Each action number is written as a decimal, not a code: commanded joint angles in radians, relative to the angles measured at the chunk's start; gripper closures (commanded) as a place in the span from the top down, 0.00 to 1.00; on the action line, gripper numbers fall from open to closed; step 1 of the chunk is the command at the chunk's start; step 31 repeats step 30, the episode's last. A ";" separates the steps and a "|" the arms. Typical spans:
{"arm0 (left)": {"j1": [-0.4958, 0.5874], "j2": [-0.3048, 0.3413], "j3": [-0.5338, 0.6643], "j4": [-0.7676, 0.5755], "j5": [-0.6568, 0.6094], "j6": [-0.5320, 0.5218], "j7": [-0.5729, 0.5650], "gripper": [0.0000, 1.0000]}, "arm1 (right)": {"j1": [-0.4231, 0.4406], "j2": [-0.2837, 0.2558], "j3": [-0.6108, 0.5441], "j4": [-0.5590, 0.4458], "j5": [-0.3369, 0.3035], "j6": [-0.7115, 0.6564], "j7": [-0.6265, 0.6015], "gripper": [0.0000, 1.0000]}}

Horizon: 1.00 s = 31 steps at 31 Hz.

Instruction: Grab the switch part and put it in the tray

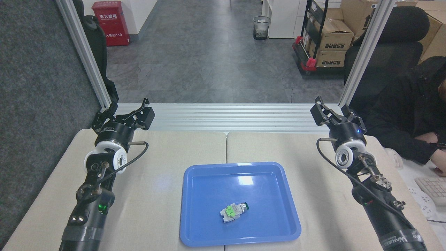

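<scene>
The switch part (233, 211), white-grey with a green tab and a dark round end, lies on its side inside the blue tray (275, 223), a little below the tray's middle. My left gripper (122, 113) is open and empty, raised over the table's far left corner, well away from the tray. At the far right, my right gripper (335, 113) is also open and holds nothing.
The tray rests on a beige padded table (153, 195) with a seam down its middle. An aluminium rail (216, 116) borders the far edge. A person in black (407, 115) sits at the right beside a keyboard (433, 188).
</scene>
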<state>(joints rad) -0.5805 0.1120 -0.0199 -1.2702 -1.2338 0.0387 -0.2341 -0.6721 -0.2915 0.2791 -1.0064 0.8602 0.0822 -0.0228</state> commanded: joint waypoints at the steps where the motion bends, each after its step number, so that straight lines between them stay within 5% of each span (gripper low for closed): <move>1: -0.001 -0.018 0.046 0.100 -0.009 0.001 0.010 0.92 | 0.000 0.000 0.000 0.000 0.000 -0.001 0.000 0.99; 9: 0.059 -0.044 -0.054 0.103 -0.021 0.004 0.047 0.93 | -0.001 0.000 0.000 0.000 0.000 0.001 0.000 0.99; 16: 0.061 -0.075 -0.055 0.104 -0.021 0.092 0.082 0.93 | -0.001 0.000 0.000 0.000 0.000 0.001 0.000 0.99; 31: 0.064 -0.092 -0.060 0.095 -0.010 0.075 0.093 0.99 | 0.000 0.000 0.000 0.000 0.000 0.001 -0.005 0.99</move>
